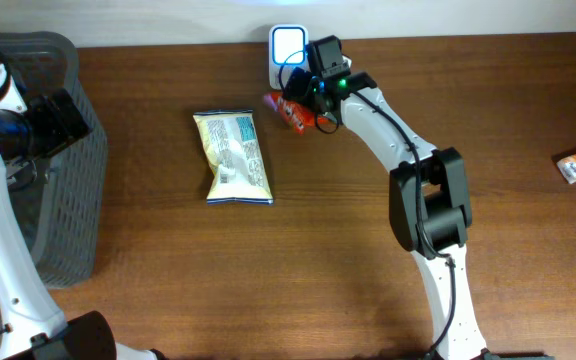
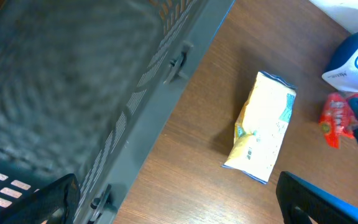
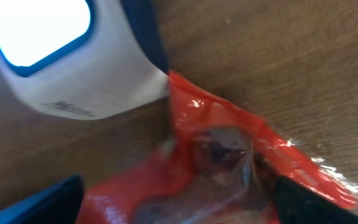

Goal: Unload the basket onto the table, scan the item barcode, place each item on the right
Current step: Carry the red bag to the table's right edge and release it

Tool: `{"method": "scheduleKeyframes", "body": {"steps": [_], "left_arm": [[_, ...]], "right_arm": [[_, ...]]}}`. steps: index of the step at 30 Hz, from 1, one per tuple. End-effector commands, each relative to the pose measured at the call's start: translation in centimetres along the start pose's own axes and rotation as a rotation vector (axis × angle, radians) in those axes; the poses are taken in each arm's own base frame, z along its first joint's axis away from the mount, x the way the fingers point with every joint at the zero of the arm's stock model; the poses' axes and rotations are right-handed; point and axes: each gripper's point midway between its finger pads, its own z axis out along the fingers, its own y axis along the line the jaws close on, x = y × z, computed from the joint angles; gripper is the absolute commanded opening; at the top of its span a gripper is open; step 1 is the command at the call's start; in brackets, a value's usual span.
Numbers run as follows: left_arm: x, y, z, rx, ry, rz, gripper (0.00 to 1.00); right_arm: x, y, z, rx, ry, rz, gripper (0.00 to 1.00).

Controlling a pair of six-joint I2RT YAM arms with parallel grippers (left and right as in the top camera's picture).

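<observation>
Red packet [image 3: 229, 162] lies on the bench [image 3: 278, 56] touching the white scanner [image 3: 73, 74], between the wide-spread fingers of the right hand [image 3: 179, 202], not gripped. Yellow bag [image 1: 234, 157] lies well apart, between it and the grey basket [image 1: 63, 150], over whose rim the left hand [image 2: 185, 200] hangs wide, holding nothing.

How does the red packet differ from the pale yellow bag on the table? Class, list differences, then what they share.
The red packet is smaller than the yellow bag. The red packet lies right beside the scanner; the yellow bag lies apart, on its own. Both lie on the wooden table.
</observation>
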Motion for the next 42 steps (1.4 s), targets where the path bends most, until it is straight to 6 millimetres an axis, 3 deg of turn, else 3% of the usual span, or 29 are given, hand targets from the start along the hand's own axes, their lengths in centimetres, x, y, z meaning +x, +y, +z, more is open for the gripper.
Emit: {"method": "scheduleKeyframes", "body": {"steps": [1, 2, 3, 5, 8, 9, 11, 15, 17, 19, 23, 26, 27, 29, 30, 31, 32, 34, 39, 42], "left_arm": [[0.0, -0.1, -0.1, 0.009, -0.001, -0.013, 0.99], [0.0, -0.1, -0.1, 0.009, -0.001, -0.013, 0.99], [0.0, -0.1, -0.1, 0.009, -0.001, -0.012, 0.99], [0.0, -0.1, -0.1, 0.01, -0.001, -0.012, 0.99], [0.0, -0.1, -0.1, 0.01, -0.001, -0.013, 0.99], [0.0, -0.1, -0.1, 0.009, -0.001, -0.012, 0.99], [0.0, -0.1, -0.1, 0.009, -0.001, -0.013, 0.99], [0.0, -0.1, -0.1, 0.009, -0.001, -0.013, 0.99], [0.0, -0.1, -0.1, 0.009, -0.001, -0.012, 0.99], [0.0, -0.1, -0.1, 0.01, -0.001, -0.013, 0.99], [0.0, -0.1, -0.1, 0.01, -0.001, -0.012, 0.99], [0.0, -0.1, -0.1, 0.009, -0.001, -0.013, 0.99], [0.0, -0.1, -0.1, 0.01, -0.001, -0.012, 0.99], [0.0, -0.1, -0.1, 0.01, -0.001, -0.012, 0.99], [0.0, -0.1, -0.1, 0.009, -0.001, -0.012, 0.99], [0.0, -0.1, -0.1, 0.009, -0.001, -0.013, 0.99], [0.0, -0.1, -0.1, 0.01, -0.001, -0.012, 0.99], [0.0, -0.1, -0.1, 0.009, -0.001, -0.013, 0.99], [0.0, -0.1, -0.1, 0.01, -0.001, -0.012, 0.99], [0.0, -0.1, -0.1, 0.009, -0.001, -0.012, 0.99]], "right_arm": [[1.4, -0.1, 0.8, 0.024, 0.024, 0.037, 0.76], [1.6, -0.2, 0.8, 0.03, 0.03, 0.037, 0.68], [1.9, -0.8, 0.8, 0.054, 0.041, 0.037, 0.51], [2.3, -2.3, 0.6, 0.121, 0.052, 0.036, 0.29], [3.1, -5.2, -0.2, 0.23, 0.096, 0.031, 0.07], [3.2, -6.5, -0.8, 0.28, 0.114, 0.036, 0.04], [2.6, -9.1, -2.9, 0.396, 0.109, 0.035, 0.04], [-2.9, -14.2, -11.1, 0.665, -0.068, -0.01, 0.04], [-5.3, -16.0, -13.8, 0.713, -0.096, -0.061, 0.04], [-7.0, -19.2, -15.7, 0.795, -0.106, -0.052, 0.04], [-10.7, -30.3, -19.7, 0.942, -0.086, 0.091, 0.04], [-11.6, -37.3, -22.3, 0.967, -0.032, 0.182, 0.04], [-11.4, -38.8, -22.3, 0.912, 0.0, 0.232, 0.04], [-11.2, -38.4, -20.7, 0.691, 0.093, 0.193, 0.04], [-11.3, -36.0, -18.9, 0.438, 0.153, 0.073, 0.04], [-11.1, -31.1, -17.8, 0.062, 0.187, -0.12, 0.04], [-10.9, -27.6, -18.1, -0.163, 0.178, -0.211, 0.04], [-10.6, -25.6, -18.0, -0.237, 0.181, -0.215, 0.04], [-7.4, -20.9, -15.8, -0.241, 0.278, -0.304, 0.05], [-7.8, -22.5, -12.3, -0.041, 0.251, -0.308, 0.04]]}}
